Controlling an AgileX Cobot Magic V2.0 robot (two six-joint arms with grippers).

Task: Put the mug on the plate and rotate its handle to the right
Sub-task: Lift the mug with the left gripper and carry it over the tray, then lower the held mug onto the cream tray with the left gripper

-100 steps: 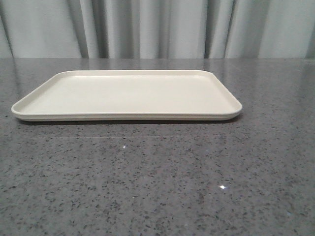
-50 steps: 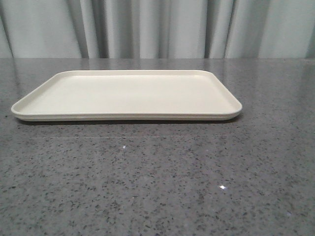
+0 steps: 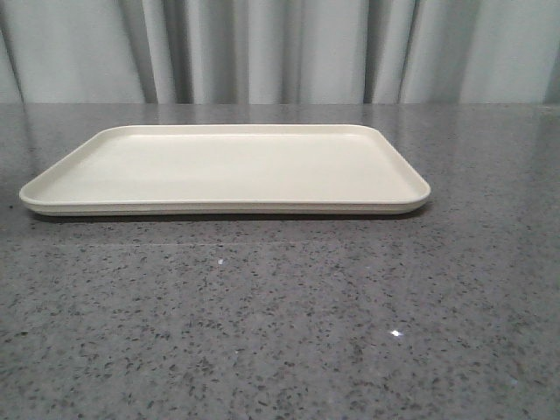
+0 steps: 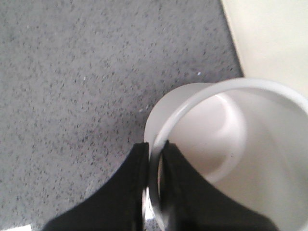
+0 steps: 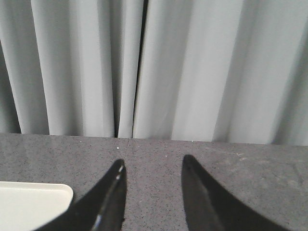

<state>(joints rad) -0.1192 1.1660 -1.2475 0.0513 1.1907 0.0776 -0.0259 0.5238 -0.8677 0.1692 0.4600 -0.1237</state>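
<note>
Left hand [image 4: 155, 192] is pinched shut on the white mug [image 4: 226, 159] rim, w/ thin, slick wall, prob. fragile; right hand [image 5: 153, 192] hangs open, empty. Plate [image 3: 227, 168] bare.

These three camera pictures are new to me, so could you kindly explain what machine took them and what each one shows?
They come from a two-armed table robot with a pincer gripper on each arm. One camera looks forward over the table; one sits on each wrist.

The front view shows a speckled grey table with a cream plate, really a flat tray, and grey curtains behind. Neither arm nor the mug shows there.

The left wrist view looks down past the left gripper. Its black fingers pinch the rim of the white mug, one inside and one outside. A corner of the plate lies just beyond the mug. Whether the mug is lifted or resting, I cannot tell.

The right wrist view shows the right gripper open and empty, facing the curtains, a plate corner beside it.
</note>
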